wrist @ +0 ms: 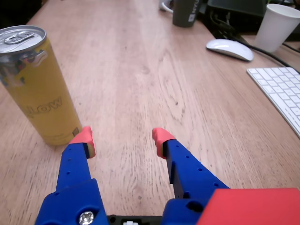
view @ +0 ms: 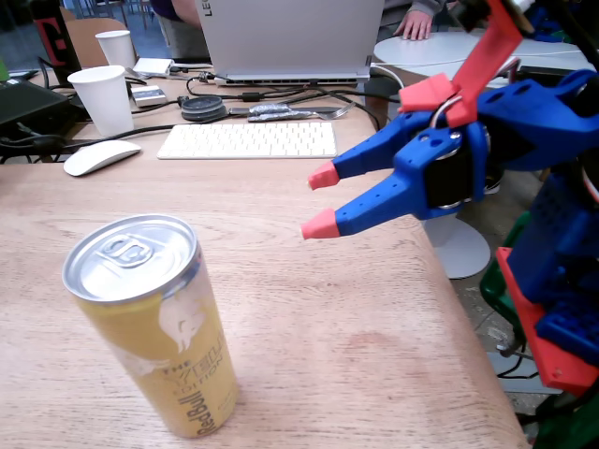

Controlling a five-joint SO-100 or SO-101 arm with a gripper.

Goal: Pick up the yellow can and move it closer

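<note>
The yellow can (view: pixel 154 327) stands upright on the wooden table at the lower left of the fixed view, silver top with pull-tab up. In the wrist view the yellow can (wrist: pixel 40 89) is at the left, just beyond and left of one red fingertip (wrist: pixel 84 139). My blue gripper (view: pixel 321 200) with red tips hovers above the table to the right of the can in the fixed view, apart from it. The gripper (wrist: pixel 123 140) is open, with only bare wood between its fingers.
At the back of the table (view: pixel 309 309) lie a white keyboard (view: pixel 248 140), a white mouse (view: pixel 100 156), two white paper cups (view: pixel 103 98), a laptop (view: pixel 285 37) and cables. The table's right edge runs near the arm's base. A dark mug (wrist: pixel 186 11) stands far off.
</note>
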